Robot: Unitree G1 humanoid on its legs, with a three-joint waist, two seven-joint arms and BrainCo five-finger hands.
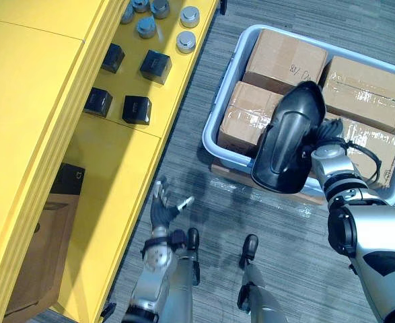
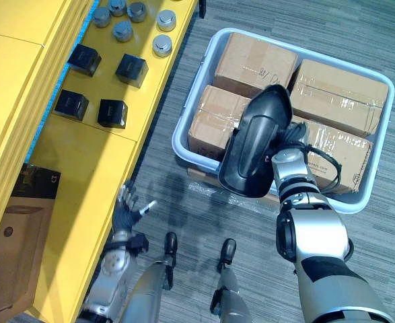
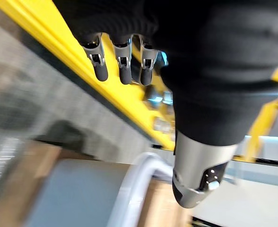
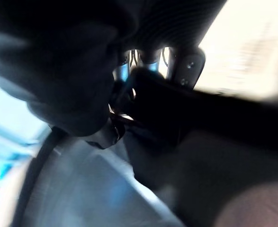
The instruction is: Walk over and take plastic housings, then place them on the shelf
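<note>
**One housing lifted, the shelf step not yet done**

One black plastic housing [image 1: 290,138] is hanging in the robot's right hand [image 4: 188,66], over the grey bin [image 1: 214,124] of cardboard boxes [image 1: 284,57] on the floor. In the right wrist view the fingers are curling over the housing's dark edge, so the hand is clamping on it. The left hand [image 1: 162,210] is hanging low beside the yellow shelf [image 1: 110,175], fingers spread apart and holding nothing. Small black blocks [image 1: 155,65] and silver cylinders [image 1: 189,16] are sitting on the shelf; nothing shaped like the housing is lying there. By my reading the pick-up is finished, while carrying the housing across and setting it down is what is remaining.
</note>
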